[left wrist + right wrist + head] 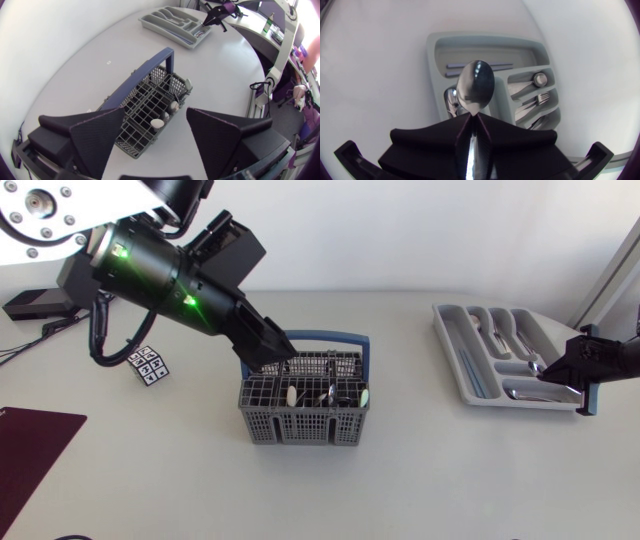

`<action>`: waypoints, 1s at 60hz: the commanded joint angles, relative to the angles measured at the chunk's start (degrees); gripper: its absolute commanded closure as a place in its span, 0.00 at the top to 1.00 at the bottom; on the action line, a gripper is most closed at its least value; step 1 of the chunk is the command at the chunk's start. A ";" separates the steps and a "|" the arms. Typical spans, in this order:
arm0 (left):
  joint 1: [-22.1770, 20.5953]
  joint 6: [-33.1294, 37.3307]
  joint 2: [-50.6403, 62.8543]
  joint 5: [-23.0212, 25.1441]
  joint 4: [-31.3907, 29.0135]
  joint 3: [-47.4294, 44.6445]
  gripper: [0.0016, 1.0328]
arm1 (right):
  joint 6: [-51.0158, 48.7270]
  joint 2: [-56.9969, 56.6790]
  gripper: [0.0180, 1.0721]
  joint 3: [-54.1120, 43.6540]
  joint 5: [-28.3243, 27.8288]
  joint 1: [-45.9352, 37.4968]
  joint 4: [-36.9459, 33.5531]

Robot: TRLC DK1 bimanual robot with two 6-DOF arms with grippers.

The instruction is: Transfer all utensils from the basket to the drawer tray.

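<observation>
Right gripper [472, 120] pinched a glossy steel spoon [476, 87] over the moulded grey tray [432, 55]; left gripper [155, 114] gaped wide above the gridded basket [150, 95]

1. No words, numbers or brand names can be read anywhere
2. The only sign is a small cube [150, 365] of black-and-white square marks, lying near the left gripper [268, 350], behind and to its side

Head cam: fixed overhead, looks down on whole table [420, 480], basket [300, 425] at centre, tray [447, 340] at 3 o'clock. L wrist cam: close above basket, faces across table, tray far off at 1 o'clock. R wrist cam: v. near, directly over tray. All 3 views share tray.
</observation>
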 commanded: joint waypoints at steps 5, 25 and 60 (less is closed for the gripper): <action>-1.52 1.07 -1.10 -0.28 0.50 -2.51 0.84 | -4.44 5.34 0.16 4.26 2.81 -0.30 -0.55; -4.25 2.04 -2.51 -0.72 1.11 -5.15 0.86 | -5.59 5.43 0.17 1.36 4.91 0.14 2.44; -6.45 7.40 -3.30 -6.34 5.25 -11.74 0.86 | 17.44 -20.94 0.54 -13.67 -3.87 10.16 -6.79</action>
